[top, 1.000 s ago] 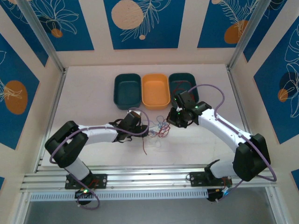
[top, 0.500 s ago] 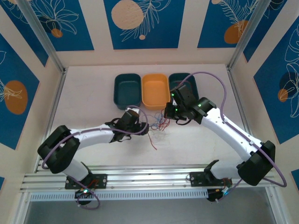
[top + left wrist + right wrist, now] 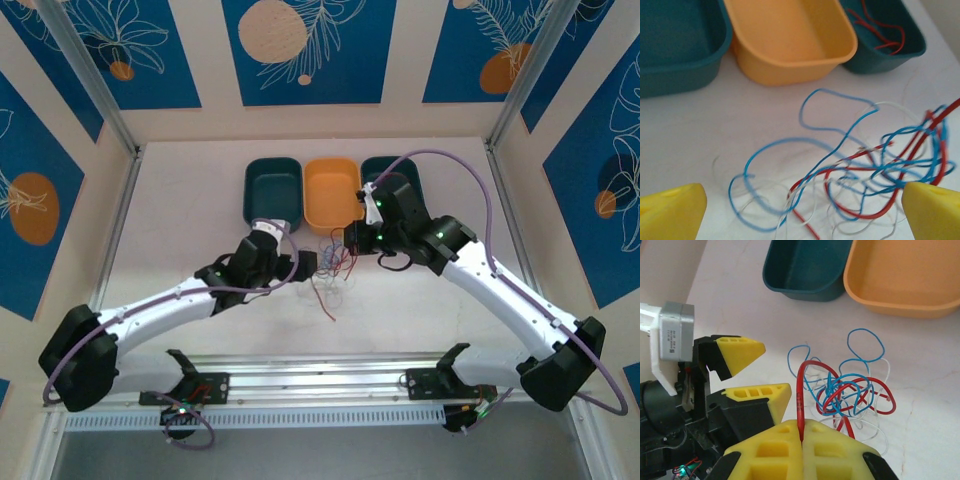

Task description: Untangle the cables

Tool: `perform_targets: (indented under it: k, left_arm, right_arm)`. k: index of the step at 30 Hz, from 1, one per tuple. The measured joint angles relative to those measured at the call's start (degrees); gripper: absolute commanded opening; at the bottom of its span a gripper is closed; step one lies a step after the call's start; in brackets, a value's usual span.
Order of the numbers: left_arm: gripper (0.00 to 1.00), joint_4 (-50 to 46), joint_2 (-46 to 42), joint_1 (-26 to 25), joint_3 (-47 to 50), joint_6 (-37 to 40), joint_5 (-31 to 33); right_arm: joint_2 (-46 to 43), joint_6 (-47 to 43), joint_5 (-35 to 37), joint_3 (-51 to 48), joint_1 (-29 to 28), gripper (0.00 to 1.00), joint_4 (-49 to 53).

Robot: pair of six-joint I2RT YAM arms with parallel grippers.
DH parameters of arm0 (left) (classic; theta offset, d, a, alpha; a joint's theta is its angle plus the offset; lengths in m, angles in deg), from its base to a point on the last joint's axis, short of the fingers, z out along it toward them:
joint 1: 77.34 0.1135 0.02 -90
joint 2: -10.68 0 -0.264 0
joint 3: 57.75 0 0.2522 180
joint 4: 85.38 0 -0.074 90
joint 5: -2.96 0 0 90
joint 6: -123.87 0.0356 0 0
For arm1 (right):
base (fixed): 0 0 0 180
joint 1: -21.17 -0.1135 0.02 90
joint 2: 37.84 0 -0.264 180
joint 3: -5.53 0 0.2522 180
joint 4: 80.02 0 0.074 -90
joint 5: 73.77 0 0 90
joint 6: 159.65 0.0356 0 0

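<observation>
Your right gripper (image 3: 801,432), clamped on red cable (image 3: 800,390), has pulled it toward orange tray (image 3: 332,222); left gripper (image 3: 802,207), wide, followed to tangle (image 3: 335,268). Knot likely loosening, not yet freed.

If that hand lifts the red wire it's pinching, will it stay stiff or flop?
Probably floppy: the red wire lies in loose curls. Likely very light, being so thin. Pulled by the right hand, it would probably drag the blue wires looped through it.
</observation>
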State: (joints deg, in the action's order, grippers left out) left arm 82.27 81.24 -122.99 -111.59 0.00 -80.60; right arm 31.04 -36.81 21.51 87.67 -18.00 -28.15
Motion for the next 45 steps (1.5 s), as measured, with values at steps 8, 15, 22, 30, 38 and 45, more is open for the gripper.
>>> perform_targets:
  k: [8, 15, 22, 30, 38, 45]
  left_arm:
    - [1.00, 9.01, 4.59, -0.83, 0.63, 1.40, -2.78]
    - [1.00, 16.28, 10.40, -2.56, 0.79, 1.20, -3.45]
    - [1.00, 16.33, 16.00, -2.64, 0.61, -0.39, -0.92]
    - [0.98, 11.96, 18.56, -2.64, 0.15, -4.07, 3.61]
    - [0.78, 8.92, 20.90, -2.64, 0.00, -7.21, 4.79]
    - [0.89, 8.11, 21.42, -2.62, 0.00, -8.79, 4.57]
  right_arm:
    - [-0.02, -0.48, -0.94, -1.38, -1.36, 0.00, -3.85]
    - [-0.02, -0.42, -1.29, -2.56, -2.08, 0.00, -5.79]
    - [-0.15, -0.44, -1.18, -2.62, -2.86, 0.00, -5.95]
    - [-5.03, -0.94, 2.49, -1.29, -3.15, 0.00, -4.59]
    - [-8.55, -3.06, 5.92, 3.08, -3.15, 0.00, -3.63]
    - [-8.68, -4.79, 7.23, 4.37, -3.15, 0.00, -2.91]
